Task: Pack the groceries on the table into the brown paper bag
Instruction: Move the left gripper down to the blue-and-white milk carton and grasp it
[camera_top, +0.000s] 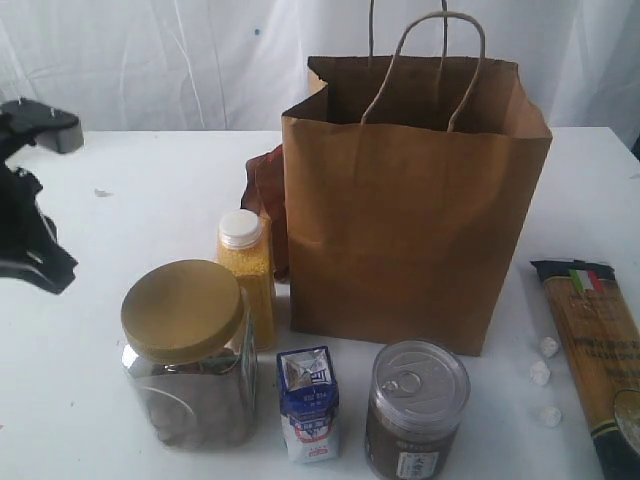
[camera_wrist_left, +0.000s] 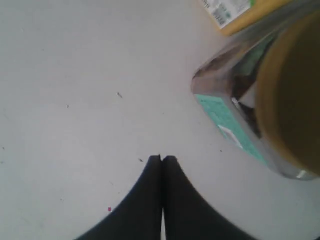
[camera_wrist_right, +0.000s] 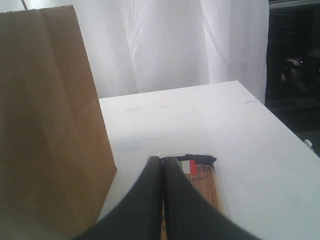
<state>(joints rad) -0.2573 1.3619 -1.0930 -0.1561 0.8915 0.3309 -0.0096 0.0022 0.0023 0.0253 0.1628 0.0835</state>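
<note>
Desk: your white desk (camera_top: 130, 190), lightly scuffed, white curtain (camera_top: 150, 60) behind.
Bag: brown paper bag (camera_top: 415, 210) upright mid-desk; jar (camera_top: 190, 350), carton (camera_top: 308, 400), can (camera_top: 415, 410) in front.
Hidden: pouch (camera_top: 262, 190) mostly behind bag; spaghetti packet (camera_top: 590, 340) cut off.
Jaws: you have both pairs closed, empty.

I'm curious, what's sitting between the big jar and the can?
The blue-white carton stands between the jar and the can, seen in the exterior view.

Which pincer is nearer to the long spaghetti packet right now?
Right. The right pincer, shut, points toward the flag end of the spaghetti packet. The left pincer, also shut, is over the table beside the yellow-lidded jar.
</note>
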